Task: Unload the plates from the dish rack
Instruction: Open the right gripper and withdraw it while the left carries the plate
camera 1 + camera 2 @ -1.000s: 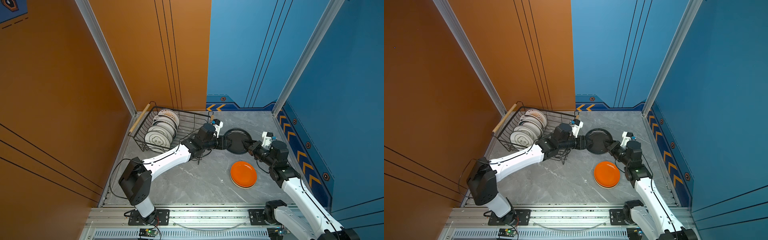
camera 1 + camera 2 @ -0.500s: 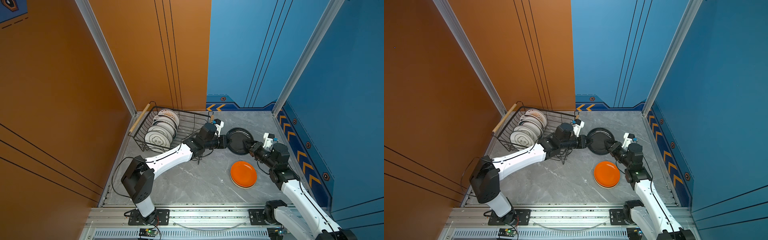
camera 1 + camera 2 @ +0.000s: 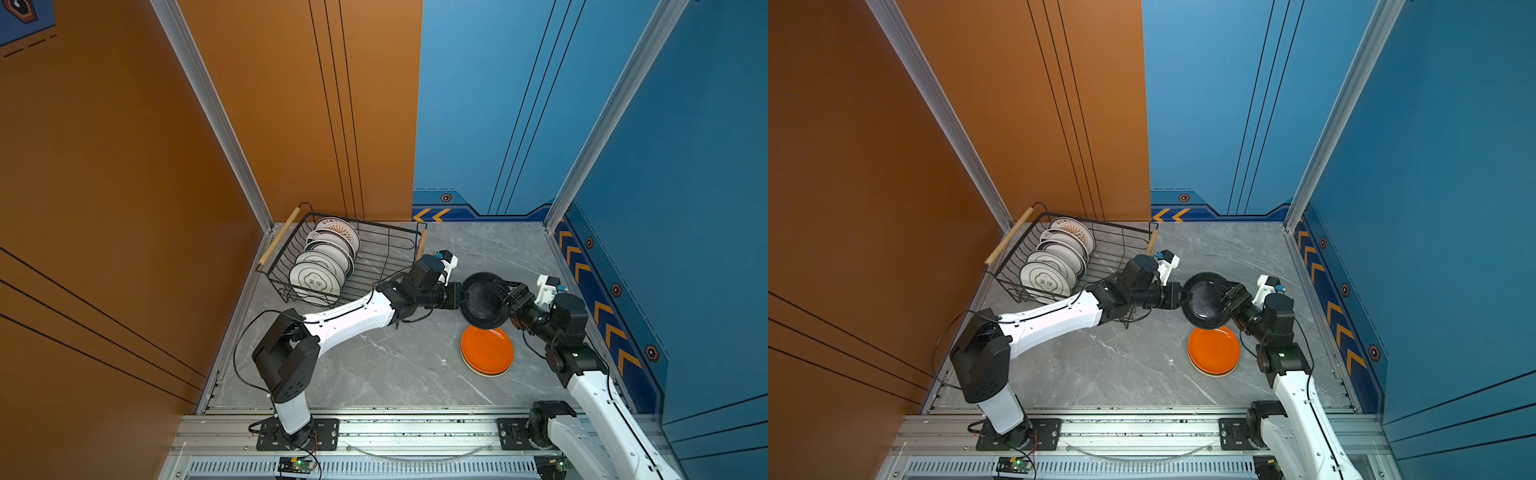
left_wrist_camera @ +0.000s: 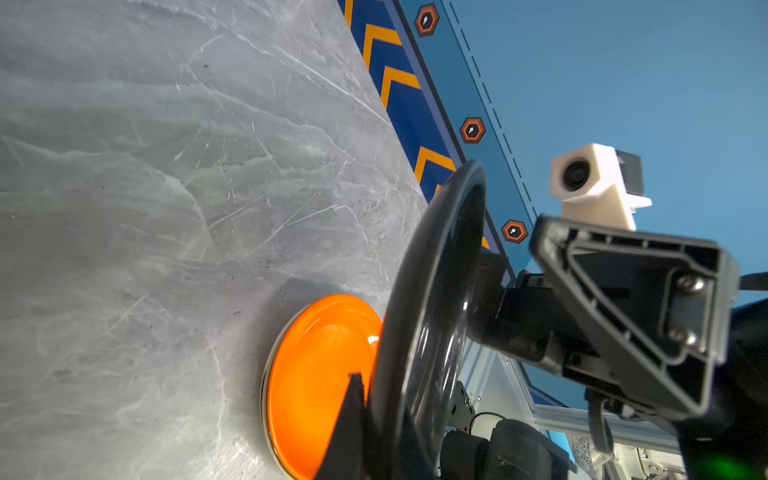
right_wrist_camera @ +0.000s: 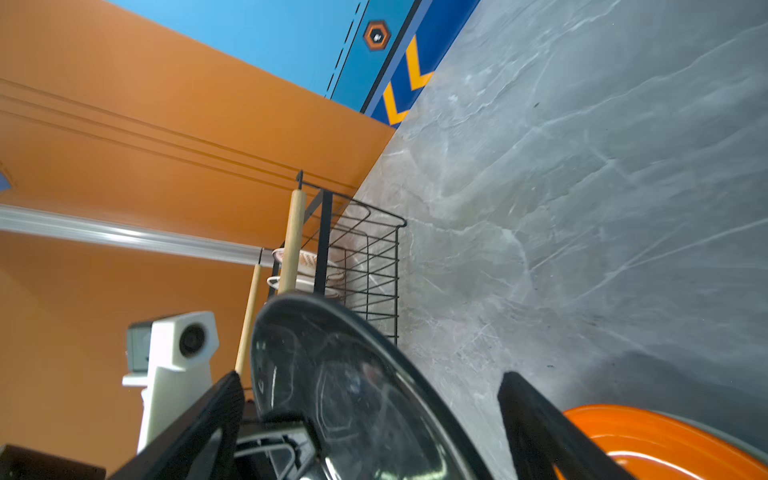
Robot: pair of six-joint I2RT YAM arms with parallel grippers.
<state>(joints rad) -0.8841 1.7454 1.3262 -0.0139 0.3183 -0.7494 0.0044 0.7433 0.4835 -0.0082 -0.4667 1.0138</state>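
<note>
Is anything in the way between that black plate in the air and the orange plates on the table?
Nothing visible. The black plate, pinched by the left gripper, hangs tilted just above the orange plates; the right gripper, open, flanks its rim.

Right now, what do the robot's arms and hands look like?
Both arms are white tapered shells with black blocky joints; the left arm has a loose black cable. The left hand and right hand are black, each with a white camera box.
</note>
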